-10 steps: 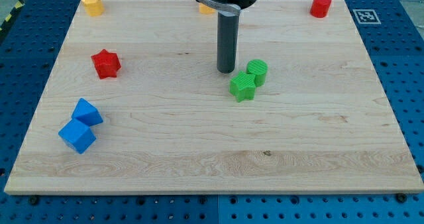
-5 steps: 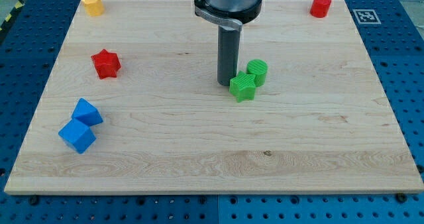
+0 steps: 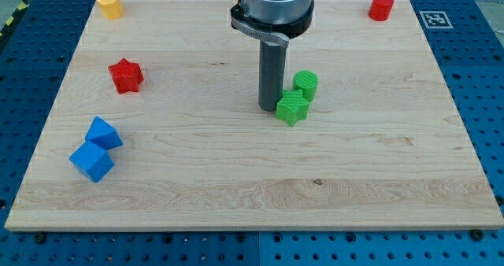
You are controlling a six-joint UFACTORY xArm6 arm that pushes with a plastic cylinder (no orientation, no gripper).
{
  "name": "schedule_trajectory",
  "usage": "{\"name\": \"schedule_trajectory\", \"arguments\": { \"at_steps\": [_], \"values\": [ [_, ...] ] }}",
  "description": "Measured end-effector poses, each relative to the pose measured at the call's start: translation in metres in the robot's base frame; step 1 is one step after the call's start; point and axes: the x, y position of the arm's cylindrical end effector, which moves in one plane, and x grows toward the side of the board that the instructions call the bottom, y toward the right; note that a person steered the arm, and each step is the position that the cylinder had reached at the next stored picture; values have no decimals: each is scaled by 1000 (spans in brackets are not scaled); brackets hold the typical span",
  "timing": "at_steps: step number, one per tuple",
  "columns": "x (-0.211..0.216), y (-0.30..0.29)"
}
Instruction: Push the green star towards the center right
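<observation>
The green star (image 3: 293,107) lies near the board's middle, a little right of centre. My tip (image 3: 270,108) stands right against its left side, touching it. A green cylinder (image 3: 306,85) sits just above and right of the star, touching it or nearly so. The rod rises from the tip to the arm's dark flange at the view's top.
A red star (image 3: 125,75) lies at the left. Two blue blocks (image 3: 103,133) (image 3: 92,161) sit at the lower left. A yellow block (image 3: 110,5) is at the top left corner, a red cylinder (image 3: 381,6) at the top right. The wooden board (image 3: 378,179) ends in blue pegboard.
My tip has moved toward the camera and slightly right to the green star's left side. The star has shifted a few pixels to the right. The cylinder has hardly moved.
</observation>
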Motion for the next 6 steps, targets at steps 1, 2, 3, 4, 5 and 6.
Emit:
{"name": "schedule_trajectory", "arguments": {
  "at_steps": [1, 2, 3, 4, 5, 6],
  "values": [
    [0, 0],
    [0, 0],
    [17, 15],
    [19, 52],
    [19, 83],
    [26, 94]
  ]
}}
